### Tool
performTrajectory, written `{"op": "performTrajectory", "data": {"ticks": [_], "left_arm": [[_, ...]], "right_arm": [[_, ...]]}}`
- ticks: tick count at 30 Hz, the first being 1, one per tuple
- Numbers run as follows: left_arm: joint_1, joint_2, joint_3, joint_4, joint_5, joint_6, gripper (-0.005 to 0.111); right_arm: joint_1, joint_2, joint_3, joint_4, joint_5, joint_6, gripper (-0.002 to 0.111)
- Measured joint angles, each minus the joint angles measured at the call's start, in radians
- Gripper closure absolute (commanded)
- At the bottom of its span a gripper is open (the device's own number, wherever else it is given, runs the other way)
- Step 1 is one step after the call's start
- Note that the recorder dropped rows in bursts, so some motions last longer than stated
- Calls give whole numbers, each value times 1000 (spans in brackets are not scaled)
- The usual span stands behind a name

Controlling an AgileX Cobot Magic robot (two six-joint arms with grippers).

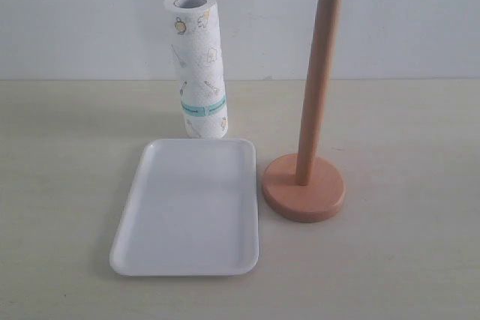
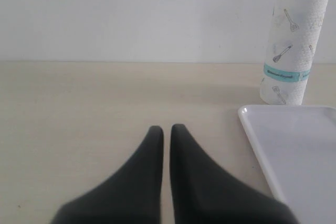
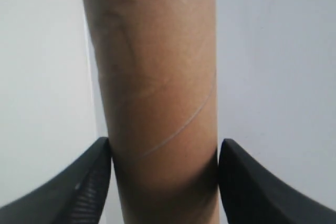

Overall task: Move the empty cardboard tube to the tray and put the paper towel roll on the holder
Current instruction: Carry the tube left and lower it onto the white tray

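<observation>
Right gripper (image 3: 165, 145) clamps the empty cardboard tube (image 3: 157, 66), both fingers touching it. Left gripper (image 2: 167, 128) closed, holding nothing, near the tray (image 2: 294, 145). Paper towel roll (image 1: 199, 65) upright just behind the tray

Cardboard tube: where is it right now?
The cardboard tube shows only in the right wrist view, gripped between the jaws of the right gripper. It is absent from the exterior view, where the post of the holder is bare.
</observation>
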State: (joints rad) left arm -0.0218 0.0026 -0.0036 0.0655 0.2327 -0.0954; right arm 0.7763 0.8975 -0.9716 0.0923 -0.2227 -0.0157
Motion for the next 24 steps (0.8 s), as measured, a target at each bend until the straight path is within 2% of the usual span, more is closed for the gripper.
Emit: {"op": "performTrajectory", "data": {"ticks": [4,10,24], "left_arm": [[0,0,0,0,0,0,103],[0,0,0,0,0,0,103],[0,0,0,0,0,0,103]], "right_arm": [[104,15,-66,0,115,71,107],[225,101,-114,0,189,133,107],[241,454,-114,11,328,181,107]]}}
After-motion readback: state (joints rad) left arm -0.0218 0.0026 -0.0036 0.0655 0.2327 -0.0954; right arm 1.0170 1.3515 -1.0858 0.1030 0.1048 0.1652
